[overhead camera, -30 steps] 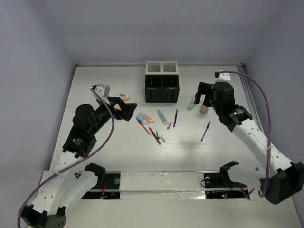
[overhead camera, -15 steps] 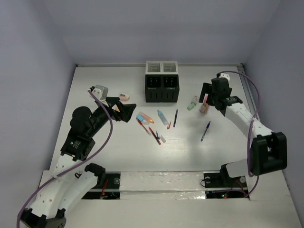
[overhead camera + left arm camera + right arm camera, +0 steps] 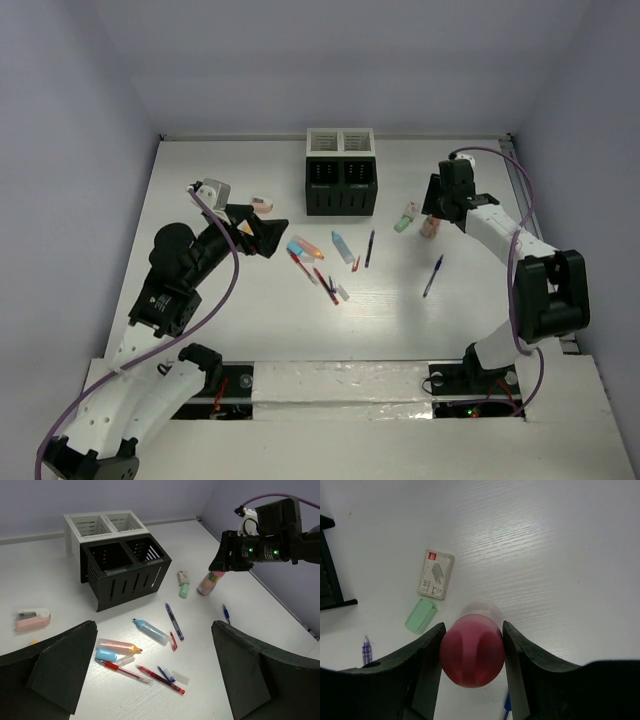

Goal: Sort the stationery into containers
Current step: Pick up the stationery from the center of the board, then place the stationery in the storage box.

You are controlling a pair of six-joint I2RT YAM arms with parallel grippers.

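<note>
The joined containers stand at the back centre, the black box (image 3: 341,190) in front of the white box (image 3: 340,142). My right gripper (image 3: 432,220) is shut on a pink-capped bottle (image 3: 472,647) that stands tilted on the table (image 3: 210,582), right of the boxes. My left gripper (image 3: 268,232) is open and empty, held above the table left of a cluster of stationery: a light blue marker (image 3: 150,630), an orange-tipped pink marker (image 3: 117,646), two red pens (image 3: 125,671), a purple pen (image 3: 174,621). A blue pen (image 3: 432,276) lies near the right gripper.
A small white staple box (image 3: 435,574) and a green bit (image 3: 421,615) lie just left of the pink-capped bottle. A pink and white stapler lies left of the black box. Clear pen caps (image 3: 180,677) lie among the pens.
The right arm has come down, with the gripper now at the pink-capped bottle. The left arm has barely moved.
</note>
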